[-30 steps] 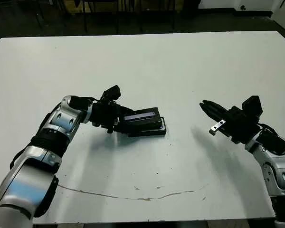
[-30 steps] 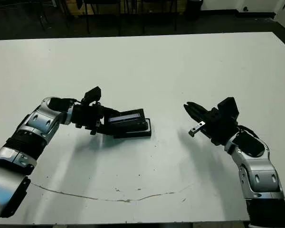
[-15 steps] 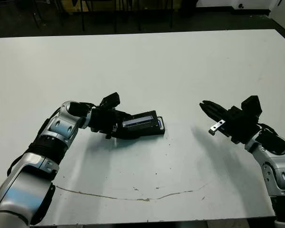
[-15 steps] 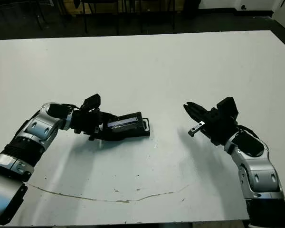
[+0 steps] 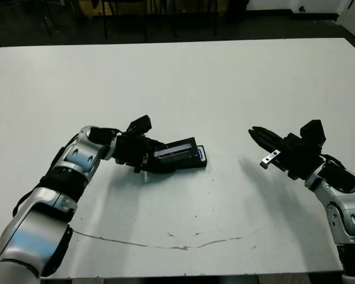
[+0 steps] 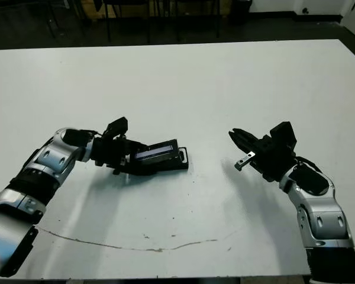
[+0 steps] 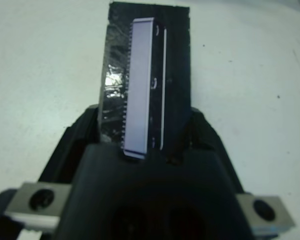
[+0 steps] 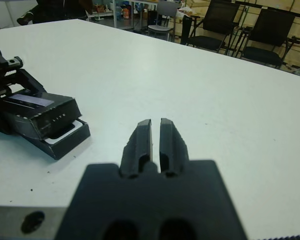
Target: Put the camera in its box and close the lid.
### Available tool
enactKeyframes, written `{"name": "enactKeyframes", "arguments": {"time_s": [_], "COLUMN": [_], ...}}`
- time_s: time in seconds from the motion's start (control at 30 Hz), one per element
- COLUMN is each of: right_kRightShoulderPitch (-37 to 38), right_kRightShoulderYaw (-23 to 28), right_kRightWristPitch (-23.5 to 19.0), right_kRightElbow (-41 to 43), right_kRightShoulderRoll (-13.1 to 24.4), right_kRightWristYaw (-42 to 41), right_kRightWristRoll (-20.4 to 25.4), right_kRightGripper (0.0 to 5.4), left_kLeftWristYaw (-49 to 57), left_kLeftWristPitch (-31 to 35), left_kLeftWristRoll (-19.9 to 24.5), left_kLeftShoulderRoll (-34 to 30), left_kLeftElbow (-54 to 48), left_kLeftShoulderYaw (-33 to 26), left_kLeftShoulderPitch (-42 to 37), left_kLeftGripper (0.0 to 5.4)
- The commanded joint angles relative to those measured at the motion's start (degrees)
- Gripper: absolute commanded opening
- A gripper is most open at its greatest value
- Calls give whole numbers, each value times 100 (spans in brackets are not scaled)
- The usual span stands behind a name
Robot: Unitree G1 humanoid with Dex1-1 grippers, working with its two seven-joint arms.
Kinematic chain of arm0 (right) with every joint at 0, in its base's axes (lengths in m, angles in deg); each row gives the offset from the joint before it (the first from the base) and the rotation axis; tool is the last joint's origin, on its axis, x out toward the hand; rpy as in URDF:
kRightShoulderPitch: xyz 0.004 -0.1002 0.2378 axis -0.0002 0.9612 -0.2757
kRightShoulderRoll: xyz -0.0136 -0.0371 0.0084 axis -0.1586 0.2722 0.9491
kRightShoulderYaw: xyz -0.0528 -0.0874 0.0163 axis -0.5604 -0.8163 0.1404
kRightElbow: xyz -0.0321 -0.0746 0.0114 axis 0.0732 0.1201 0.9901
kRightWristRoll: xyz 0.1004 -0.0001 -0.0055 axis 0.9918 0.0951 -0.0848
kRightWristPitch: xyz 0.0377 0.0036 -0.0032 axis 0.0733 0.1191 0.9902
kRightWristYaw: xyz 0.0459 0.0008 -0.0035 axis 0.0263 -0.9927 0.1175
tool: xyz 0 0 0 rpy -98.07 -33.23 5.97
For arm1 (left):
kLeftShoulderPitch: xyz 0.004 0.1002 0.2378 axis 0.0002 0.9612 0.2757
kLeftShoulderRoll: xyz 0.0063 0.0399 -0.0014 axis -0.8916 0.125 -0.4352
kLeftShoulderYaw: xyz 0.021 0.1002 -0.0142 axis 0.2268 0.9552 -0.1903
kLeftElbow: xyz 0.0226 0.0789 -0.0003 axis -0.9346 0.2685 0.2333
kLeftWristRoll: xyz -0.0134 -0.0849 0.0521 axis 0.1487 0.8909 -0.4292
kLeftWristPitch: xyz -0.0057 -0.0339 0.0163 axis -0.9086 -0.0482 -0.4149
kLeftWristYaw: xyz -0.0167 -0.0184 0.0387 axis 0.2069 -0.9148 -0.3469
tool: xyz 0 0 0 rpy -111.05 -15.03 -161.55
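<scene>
While tilted over box (image 5: 192, 163): lid (image 5: 174, 151)

White table (image 5: 225, 89), box (image 5: 192, 164) resting on it

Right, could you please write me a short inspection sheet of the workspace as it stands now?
Surface: white table, with a thin dark streak near the front edge.
Job's things: lid tilted over the box, not yet flat; white lining shows at the open end. Camera: not clearly seen.
Clutter: nothing seen.
Grippers: left gripper shut on the lid; right gripper shut, empty, held above the table, apart from the box.
Cables: nothing seen.
Surroundings: dark chairs beyond the far edge.
</scene>
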Motion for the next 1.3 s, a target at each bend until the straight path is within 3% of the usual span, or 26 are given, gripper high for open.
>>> {"name": "enactKeyframes", "arguments": {"time_s": [0.03,0.37,0.6,0.9,1.3], "right_kRightShoulderPitch": [18,35,40,39,49], "right_kRightShoulderYaw": [-43,-60,-68,-85,-76], "right_kRightWristPitch": [85,129,144,28,-44], "right_kRightElbow": [-159,-204,-225,-134,-54], "right_kRightShoulderRoll": [18,-16,-19,28,43], "right_kRightWristYaw": [-96,-146,-162,-147,-128], "right_kRightWristRoll": [-43,-26,-22,-32,-28], "right_kRightGripper": [0,0,0,0,0], "left_kLeftWristYaw": [8,-70,-258,-99,-328], "left_kLeftWristPitch": [53,-363,157,-48,-682], "left_kLeftWristRoll": [-422,-733,-1007,-1400,-1346], "left_kLeftShoulderRoll": [291,727,874,716,348], "left_kLeftElbow": [528,887,772,347,958], "left_kLeftShoulderYaw": [347,519,765,1038,811], "left_kLeftShoulderPitch": [55,-471,-753,-698,-595], "left_kLeftGripper": [280,280,280,280,492]}}
